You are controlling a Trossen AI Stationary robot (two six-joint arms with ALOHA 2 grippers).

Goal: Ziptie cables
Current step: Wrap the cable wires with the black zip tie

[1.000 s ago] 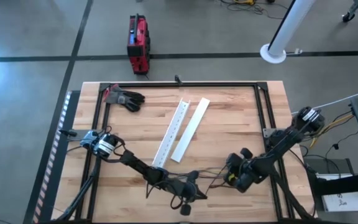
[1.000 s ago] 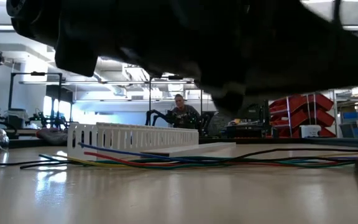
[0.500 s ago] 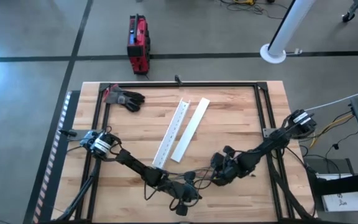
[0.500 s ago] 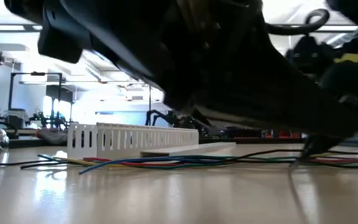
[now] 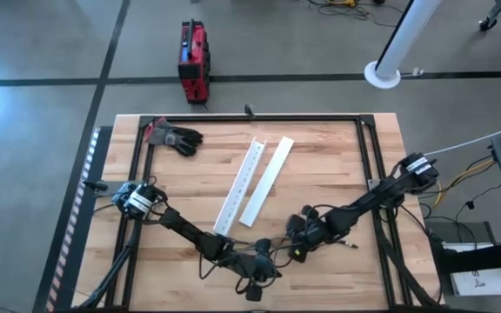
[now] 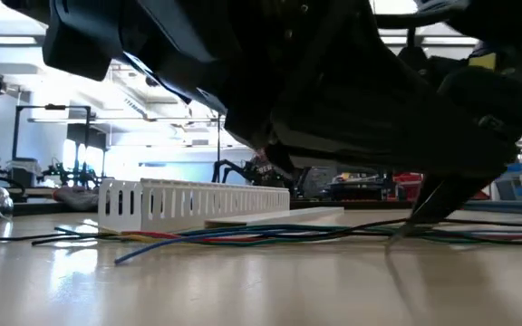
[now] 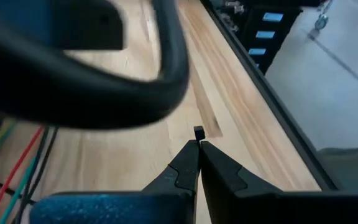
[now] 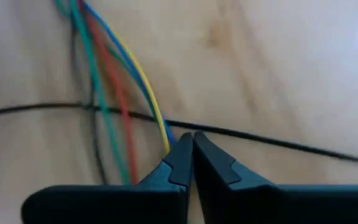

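The cables [image 6: 243,234] lie as a loose bundle of blue, red, green, yellow and dark wires flat on the wooden table near its front middle [image 5: 275,247]. My right gripper [image 8: 188,142] is shut, its tips down at the bundle [image 6: 415,222]. My left gripper [image 7: 198,144] is shut just left of it [image 5: 262,265], with a small dark piece at its tips. A thick dark blurred loop [image 7: 166,68] crosses the left wrist view close to the camera. My left gripper pinches a small dark piece [image 7: 198,132] between its fingertips; only its end shows past them, above the table top. My right gripper's shut fingertips [image 8: 180,149] meet the bundle where the yellow wire [image 8: 157,121] crosses a black wire [image 8: 241,134]. It slants down from the table's right. Whether anything lies between the fingers, I cannot tell.
A white slotted strip [image 5: 240,184] and a flat white strip [image 5: 266,178] lie mid-table, behind the cables. A dark glove [image 5: 177,137] sits at the far left corner. A black frame rail [image 5: 368,165] borders the table.
My right gripper has moved toward the table's left edge, staying low, from the bundle's right part to the cables beside my left gripper. The bundle has shifted a little on the table, and the blue wire's left end now lies nearer the front.
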